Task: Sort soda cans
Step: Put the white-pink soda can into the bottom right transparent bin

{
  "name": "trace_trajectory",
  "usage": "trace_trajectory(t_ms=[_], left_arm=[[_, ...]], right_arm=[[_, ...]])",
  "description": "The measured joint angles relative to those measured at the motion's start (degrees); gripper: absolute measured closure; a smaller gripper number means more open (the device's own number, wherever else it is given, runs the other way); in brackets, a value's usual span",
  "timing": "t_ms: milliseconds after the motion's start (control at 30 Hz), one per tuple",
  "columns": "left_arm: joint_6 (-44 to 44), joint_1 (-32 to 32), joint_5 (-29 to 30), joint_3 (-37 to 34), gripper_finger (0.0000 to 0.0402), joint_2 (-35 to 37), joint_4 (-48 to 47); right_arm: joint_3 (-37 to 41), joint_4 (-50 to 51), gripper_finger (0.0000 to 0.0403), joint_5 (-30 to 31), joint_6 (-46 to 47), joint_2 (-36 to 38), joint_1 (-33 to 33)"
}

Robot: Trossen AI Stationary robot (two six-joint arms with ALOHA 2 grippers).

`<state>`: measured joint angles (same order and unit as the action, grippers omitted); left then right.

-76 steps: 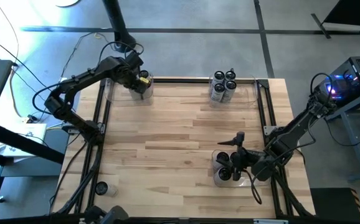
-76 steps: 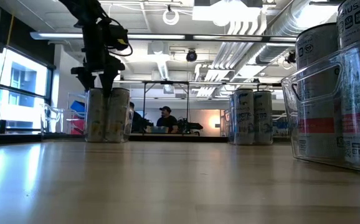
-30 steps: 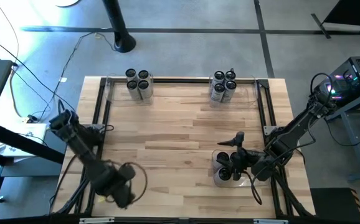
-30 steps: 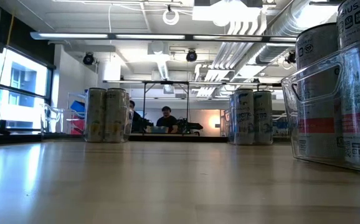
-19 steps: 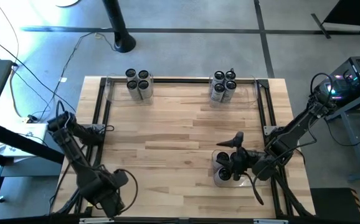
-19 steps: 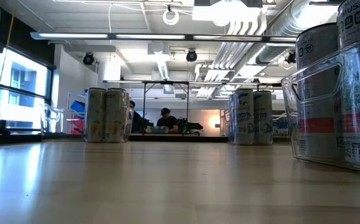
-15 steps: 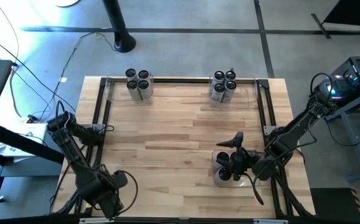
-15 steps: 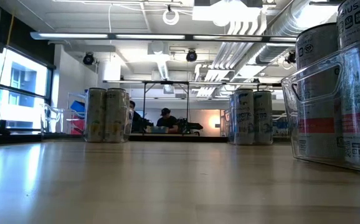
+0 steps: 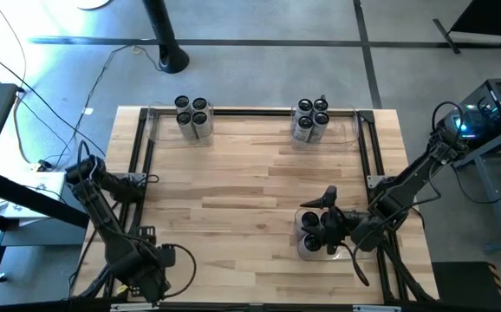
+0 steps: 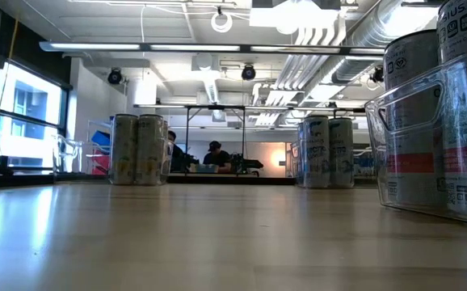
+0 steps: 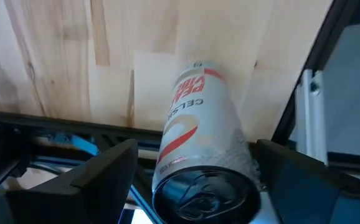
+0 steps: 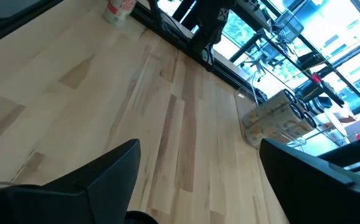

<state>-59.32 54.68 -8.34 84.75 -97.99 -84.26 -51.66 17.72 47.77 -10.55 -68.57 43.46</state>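
Left end effector: hanging over the bench's near left corner, fingers standing apart on either side of a lone can, not clamping it.
Lone can: standing at that near left corner, white with red lettering, dark top facing the wrist camera.
Right end effector: hovering above the near right bin, fingers standing wide apart, holding nothing.
Near right cans: sitting inside that clear bin.
Far left cans: standing as a cluster of four in a clear bin at the far edge.
Far right cans: standing clustered at the far edge, well apart from the left cluster.
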Motion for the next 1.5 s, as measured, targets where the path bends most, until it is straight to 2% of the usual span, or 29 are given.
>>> trace_trajectory(t_ms=[300, 533, 600, 867, 933, 1033, 1200, 1367, 1500], left_arm=[[0.5, 0.6, -1.2, -3.3, 0.0080, 0.0, 1.2], [1.1, 0.6, -9.5, -6.9, 0.0080, 0.0, 1.7], [1.1, 0.6, -10.3, -7.6, 0.0084, 0.0, 2.0], [1.0, -0.8, -10.0, -8.1, 0.0157, 0.0, 3.6], [0.9, -1.2, -9.9, -8.1, 0.0163, 0.0, 3.9], [-0.1, -2.0, -8.4, -8.0, 0.0163, 0.2, 4.5], [-0.7, -5.0, -0.6, -6.0, 0.0163, 0.2, 4.8], [-1.7, -14.0, 4.9, -3.8, 0.0163, 0.1, 4.0], [5.7, -23.6, 6.5, -2.8, 0.0163, 0.1, 6.5]], right_arm=[[0.0, 0.1, 0.0077, 0.0, 0.1, 0.0, 0.0], [0.0, 0.1, 0.0077, -0.4, 0.4, 0.0, 0.0], [0.0, 0.0, 0.0077, -0.9, 0.4, 0.0, 0.0], [0.0, 0.0, 0.0077, -0.9, 0.5, 0.0, 0.0], [0.0, 0.0, 0.0077, -0.9, 0.6, 0.0, 0.0], [0.0, 0.0, 0.0077, -0.9, 1.3, 0.0, 0.0], [0.0, 0.0, 0.0077, -0.9, 1.2, 0.0, 0.0], [0.0, 0.0, 0.0077, -0.7, 0.1, 0.4, 0.0], [0.0, 0.3, 0.0077, 1.5, 0.2, 3.1, 0.6]])
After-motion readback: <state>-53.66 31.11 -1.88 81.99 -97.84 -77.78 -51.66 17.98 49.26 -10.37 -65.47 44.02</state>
